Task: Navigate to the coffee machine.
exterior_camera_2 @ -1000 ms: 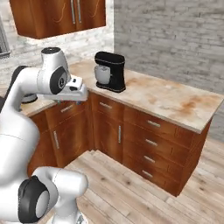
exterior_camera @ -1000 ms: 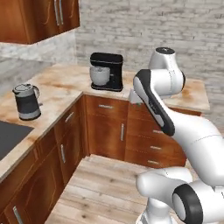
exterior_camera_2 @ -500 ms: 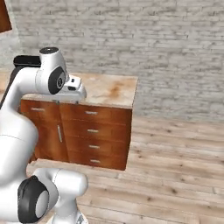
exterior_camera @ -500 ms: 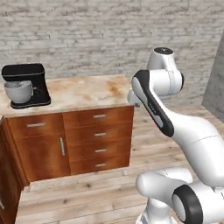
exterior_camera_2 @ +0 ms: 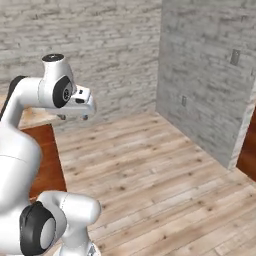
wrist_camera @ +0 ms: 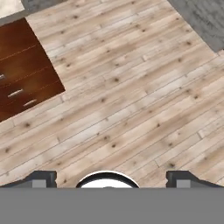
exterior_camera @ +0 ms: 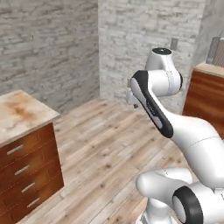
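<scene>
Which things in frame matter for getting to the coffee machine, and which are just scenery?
Job-relevant:
- end effector, fingers wide apart, holding nothing
- wood floor to drive over

Just scenery:
- drawer cabinet with marble top, left
- brick wall corner
- second wooden cabinet, far right, something ribbed on top, too cropped to identify

A grey boxy shape (exterior_camera: 216,50) stands upright on top of the dark wooden cabinet (exterior_camera: 204,103) by the brick wall - ribbed with vertical lines, cut off by the picture's edge - too little shows to tell whether it is the coffee machine.
</scene>
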Motion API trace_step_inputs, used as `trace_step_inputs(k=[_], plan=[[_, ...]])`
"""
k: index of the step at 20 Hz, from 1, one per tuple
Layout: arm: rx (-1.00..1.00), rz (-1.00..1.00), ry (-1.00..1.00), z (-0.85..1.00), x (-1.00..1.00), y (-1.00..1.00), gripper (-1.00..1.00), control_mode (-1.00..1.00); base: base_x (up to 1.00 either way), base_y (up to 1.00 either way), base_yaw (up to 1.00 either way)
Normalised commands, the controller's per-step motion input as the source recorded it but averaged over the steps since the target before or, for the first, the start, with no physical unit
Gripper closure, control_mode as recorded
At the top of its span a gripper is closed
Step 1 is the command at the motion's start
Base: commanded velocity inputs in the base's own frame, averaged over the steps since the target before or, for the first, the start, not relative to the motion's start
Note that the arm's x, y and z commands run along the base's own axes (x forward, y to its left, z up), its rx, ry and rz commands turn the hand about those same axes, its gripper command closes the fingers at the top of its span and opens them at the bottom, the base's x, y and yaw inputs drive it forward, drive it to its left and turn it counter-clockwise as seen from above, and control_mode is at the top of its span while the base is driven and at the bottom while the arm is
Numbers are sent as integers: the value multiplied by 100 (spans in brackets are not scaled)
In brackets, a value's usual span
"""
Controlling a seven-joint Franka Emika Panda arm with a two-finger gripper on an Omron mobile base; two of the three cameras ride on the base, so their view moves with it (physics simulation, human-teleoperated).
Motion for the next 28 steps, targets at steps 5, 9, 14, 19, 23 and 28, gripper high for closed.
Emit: trace_step_inputs(k=[5,9,14,19,23,28], plan=[[0,0,0,0,0,0,-100,100,0,0,-96],[0,0,0,0,0,0,-100,100,0,0,-91],[0,0,0,0,0,0,-100,100,12,14,-68],[0,0,0,0,0,0,-100,100,26,22,-46],[0,0,0,0,0,0,-100,100,29,24,-39],[0,0,0,0,0,0,-100,100,41,29,-38]])
